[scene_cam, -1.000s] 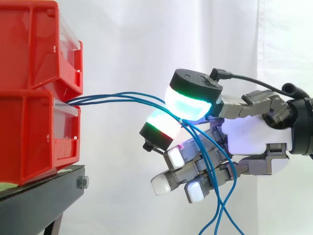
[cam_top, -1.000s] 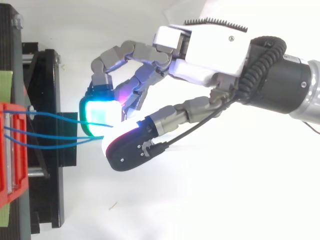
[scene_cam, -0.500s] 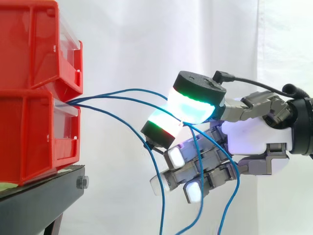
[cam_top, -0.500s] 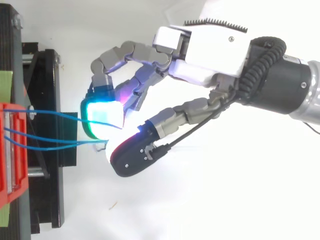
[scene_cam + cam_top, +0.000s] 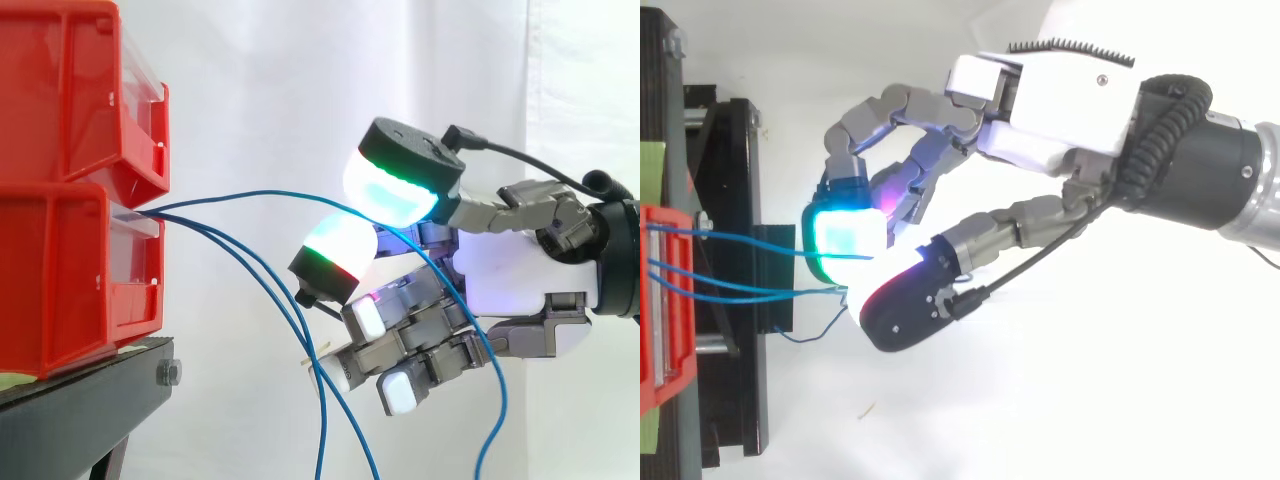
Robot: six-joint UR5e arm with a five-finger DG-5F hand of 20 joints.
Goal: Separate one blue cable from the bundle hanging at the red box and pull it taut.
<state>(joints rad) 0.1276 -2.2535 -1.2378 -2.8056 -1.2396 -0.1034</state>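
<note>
Now, at red box (image 5: 70, 270) on black stand (image 5: 80, 390), change noted: two loose cables (image 5: 245, 258) let fall from hand (image 5: 520, 285) within last second, hung down beside box front. Hand kept curled; one blue cable (image 5: 270, 193) pinched between thumb and finger pads (image 5: 385, 190). Separation judged done; tautening left. Held cable's long axis run box-to-hand, roughly level, slightly arched, slack; tail draped down in front of fingers.

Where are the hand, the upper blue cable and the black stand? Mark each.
hand (image 5: 515, 275), side view, white palm.
upper blue cable (image 5: 270, 193), side view, top of its arc.
black stand (image 5: 80, 405), side view, front face.
</note>
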